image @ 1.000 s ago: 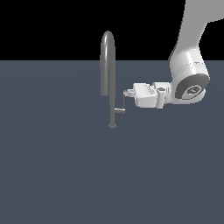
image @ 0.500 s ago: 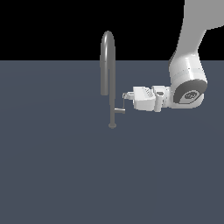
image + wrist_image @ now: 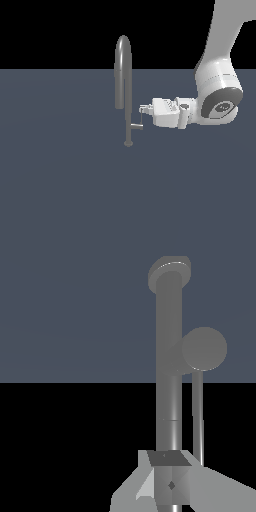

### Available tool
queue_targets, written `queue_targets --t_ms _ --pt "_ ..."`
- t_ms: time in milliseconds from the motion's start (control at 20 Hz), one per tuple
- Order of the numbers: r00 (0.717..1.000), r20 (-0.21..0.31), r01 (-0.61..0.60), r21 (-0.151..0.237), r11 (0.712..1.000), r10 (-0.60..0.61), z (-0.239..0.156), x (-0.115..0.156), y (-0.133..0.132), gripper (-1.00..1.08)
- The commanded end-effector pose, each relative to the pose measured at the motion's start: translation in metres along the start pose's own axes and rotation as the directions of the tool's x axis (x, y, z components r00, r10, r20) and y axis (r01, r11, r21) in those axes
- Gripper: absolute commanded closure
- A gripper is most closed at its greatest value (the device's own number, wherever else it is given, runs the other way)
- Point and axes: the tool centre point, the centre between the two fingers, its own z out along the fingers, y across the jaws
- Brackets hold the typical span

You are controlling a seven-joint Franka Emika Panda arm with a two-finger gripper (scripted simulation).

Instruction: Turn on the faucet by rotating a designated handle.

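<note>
The faucet (image 3: 123,75) is a tall grey gooseneck that stands on a small round base. Its handle (image 3: 137,126) is a short stub low on the stem with a thin upright rod at its end. My gripper (image 3: 142,109) reaches in level from the exterior view's right. Its fingertips are at the top of the rod, and I cannot tell whether they touch it. In the wrist view the stem (image 3: 169,366) and the thin rod (image 3: 197,416) run side by side, and my gripper (image 3: 170,478) sits in front of the stem with its fingers together, holding nothing.
A flat dark grey floor (image 3: 60,190) spreads all around the faucet. My white arm (image 3: 220,95) comes down from the upper part of the exterior view's right.
My gripper has moved a little toward the exterior view's left and slightly lower, closer to the handle's rod. The faucet and handle look unmoved.
</note>
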Motion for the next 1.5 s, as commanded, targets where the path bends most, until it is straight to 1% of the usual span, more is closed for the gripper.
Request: queue_targets --t_ms 0,100,650,700,750,1200,1250,1300,1450 --pt "1.0 0.001 0.0 -0.001 1.0 0.0 0.0 -0.003 0.007 1.08" --pt "1.0 -0.001 0.001 0.003 1.0 -0.001 0.0 -0.001 0.004 1.08" --pt "1.0 0.001 0.001 0.0 1.0 -0.001 0.0 0.001 0.039 1.08" --pt "1.0 0.001 0.001 0.0 1.0 -0.001 0.0 0.001 0.039 1.08" --pt "1.0 -0.002 0.013 0.005 1.0 -0.013 0.0 -0.003 0.032 1.08" --pt "1.0 0.001 0.0 -0.001 1.0 0.0 0.0 0.022 0.07 1.08" --pt "1.0 0.001 0.0 -0.001 1.0 0.0 0.0 0.022 0.07 1.08" --pt "1.0 -0.001 0.025 0.003 1.0 -0.025 0.0 0.01 0.058 1.08" --pt "1.0 0.0 0.014 0.001 1.0 -0.014 0.0 0.029 0.069 1.08"
